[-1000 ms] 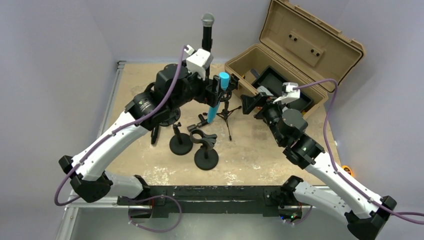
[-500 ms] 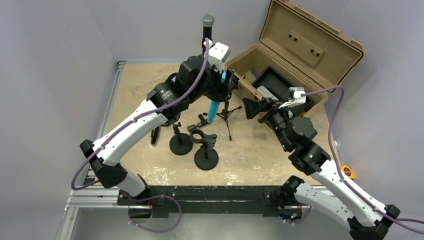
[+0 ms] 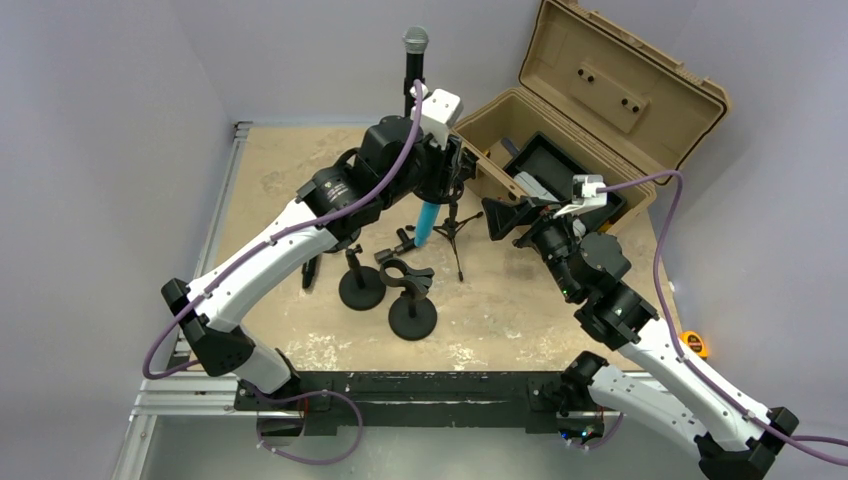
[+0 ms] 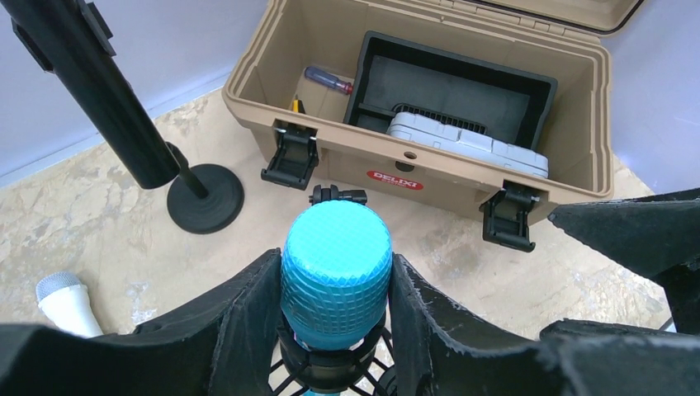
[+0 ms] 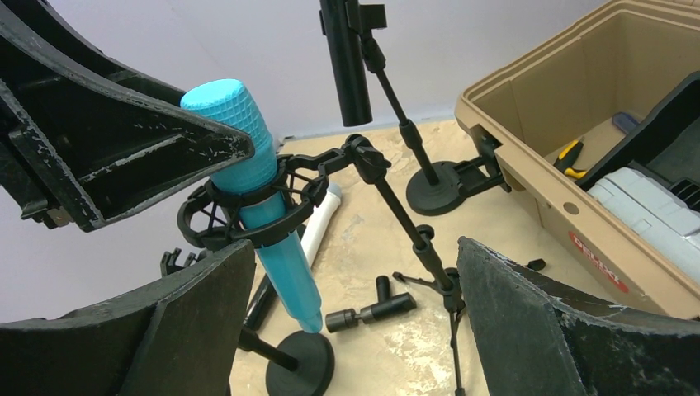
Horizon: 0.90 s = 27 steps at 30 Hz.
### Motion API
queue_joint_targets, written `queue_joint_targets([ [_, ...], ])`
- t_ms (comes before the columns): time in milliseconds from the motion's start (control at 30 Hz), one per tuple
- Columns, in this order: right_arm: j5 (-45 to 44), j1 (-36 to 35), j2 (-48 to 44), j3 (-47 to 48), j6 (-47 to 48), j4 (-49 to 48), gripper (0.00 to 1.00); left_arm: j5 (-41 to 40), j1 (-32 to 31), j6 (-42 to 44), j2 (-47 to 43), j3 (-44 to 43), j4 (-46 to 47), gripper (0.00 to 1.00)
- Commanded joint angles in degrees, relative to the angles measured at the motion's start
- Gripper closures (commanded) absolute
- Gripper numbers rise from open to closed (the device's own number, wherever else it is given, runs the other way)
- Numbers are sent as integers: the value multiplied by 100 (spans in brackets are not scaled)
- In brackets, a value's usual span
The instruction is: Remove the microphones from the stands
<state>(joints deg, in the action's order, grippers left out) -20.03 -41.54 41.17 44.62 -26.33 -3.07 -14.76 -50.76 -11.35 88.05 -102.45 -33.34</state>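
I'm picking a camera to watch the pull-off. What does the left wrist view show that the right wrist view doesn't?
Left wrist only: the left gripper clamping the head of the teal microphone from both sides. Right wrist only: that microphone's full body in its shock mount on the tripod stand, and a loose black adapter. Both: the teal microphone, the tan case, the black microphone.

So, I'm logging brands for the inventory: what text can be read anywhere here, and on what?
"DELIXI": white letters on the red label on the front wall of the tan toolbox.
The same label in the right wrist view: tilted, but readable.
Nothing else legible.
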Motion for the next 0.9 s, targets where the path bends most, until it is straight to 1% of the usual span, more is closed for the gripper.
queue_joint_targets([
  [0, 17, 25, -44, -50, 103, -284, 9, 2, -36, 61, 57, -141, 142, 72],
  [33, 17, 23, -38, -58, 112, -291, 10, 8, -31, 67, 82, -213, 107, 77],
  [67, 18, 24, -23, -59, 114, -292, 10, 16, -35, 76, 107, -289, 66, 79],
  [433, 17, 24, -4, -59, 128, -299, 10, 143, -31, 303, 298, -1177, -86, 100],
  [633, 9, 29, 12, -59, 127, -301, 10, 260, -31, 419, 432, -1767, -131, 100],
  [867, -8, 26, 10, -68, 126, -302, 9, 340, -31, 750, 709, -2789, -100, 100],
])
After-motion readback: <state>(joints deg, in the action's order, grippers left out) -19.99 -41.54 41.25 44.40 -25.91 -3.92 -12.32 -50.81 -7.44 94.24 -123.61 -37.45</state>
